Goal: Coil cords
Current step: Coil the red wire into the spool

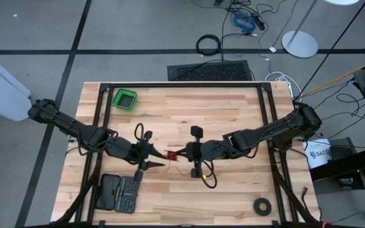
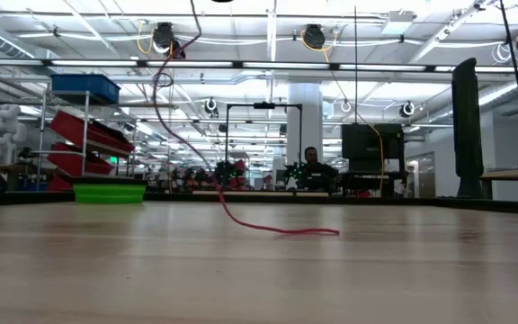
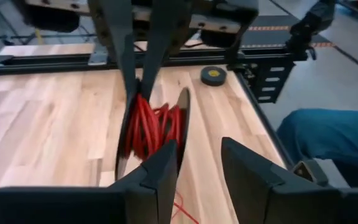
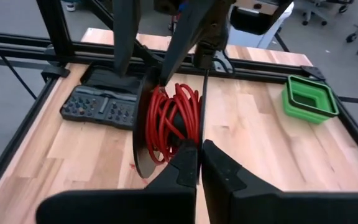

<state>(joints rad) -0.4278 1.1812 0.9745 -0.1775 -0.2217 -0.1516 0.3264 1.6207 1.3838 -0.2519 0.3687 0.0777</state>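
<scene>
The cord is a round bundle of red strands (image 4: 171,121) between thin dark flat sides, held up between my two grippers over the table's middle (image 1: 173,154). Its tail (image 2: 277,230) hangs down and lies on the table. My right gripper (image 4: 199,165) comes from the table's right and is shut on the bundle. My left gripper (image 3: 199,168) comes from the table's left, open, with its fingertips at the bundle's near edge (image 3: 178,140). My right gripper pinches the bundle's thin dark rim (image 4: 203,134) between its two fingers, coming about level from the table's right. The bundle stands on edge, lifted clear, with only its tail on the table. My left gripper has one fingertip (image 3: 165,158) against the bundle's rim; whether it touches, I cannot tell.
A green bin (image 1: 125,99) stands at the far left. A dark tool case (image 1: 120,192) lies near the front left, and a flat black tape ring (image 1: 262,205) at the front right. Black frame rails (image 1: 268,120) border the table. A person's leg (image 3: 328,134) shows beyond the front edge.
</scene>
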